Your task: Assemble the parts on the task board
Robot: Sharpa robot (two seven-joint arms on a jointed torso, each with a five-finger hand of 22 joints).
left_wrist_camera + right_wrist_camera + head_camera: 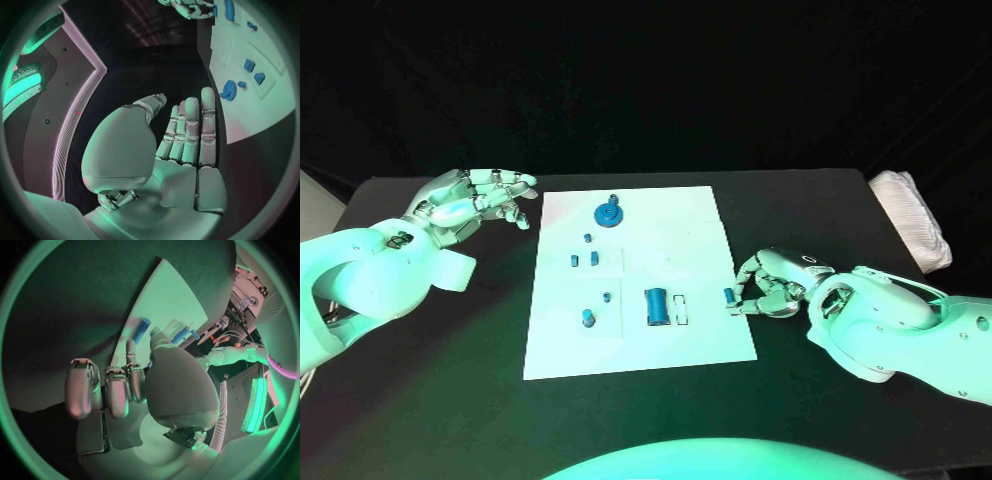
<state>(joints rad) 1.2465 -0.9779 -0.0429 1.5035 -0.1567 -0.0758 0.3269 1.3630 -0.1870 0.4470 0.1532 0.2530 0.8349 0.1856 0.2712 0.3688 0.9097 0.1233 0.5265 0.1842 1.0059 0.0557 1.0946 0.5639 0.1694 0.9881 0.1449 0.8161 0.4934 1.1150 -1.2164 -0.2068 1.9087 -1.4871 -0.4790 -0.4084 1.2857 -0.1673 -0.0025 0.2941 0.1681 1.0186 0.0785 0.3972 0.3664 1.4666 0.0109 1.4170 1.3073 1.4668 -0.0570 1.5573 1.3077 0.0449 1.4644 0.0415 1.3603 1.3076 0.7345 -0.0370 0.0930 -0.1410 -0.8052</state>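
Note:
The white task board (678, 240) lies in the middle of the black table. On it are a round blue part (609, 213) at the far end, several small blue pegs (594, 258) in the middle, and a larger blue cylinder (655, 306) beside a white piece (682, 308). My right hand (770, 285) is at the board's right edge, pinching a small blue peg (730, 296) (141, 331) between thumb and a finger, with the other fingers curled. My left hand (473, 205) (187, 145) hovers off the board's far left corner, fingers extended and holding nothing.
A white folded cloth (913, 220) lies at the table's far right edge. Bare black table (444, 400) surrounds the board on all sides. The left wrist view shows the round blue part (229, 90) and my right hand (187, 7) beyond it.

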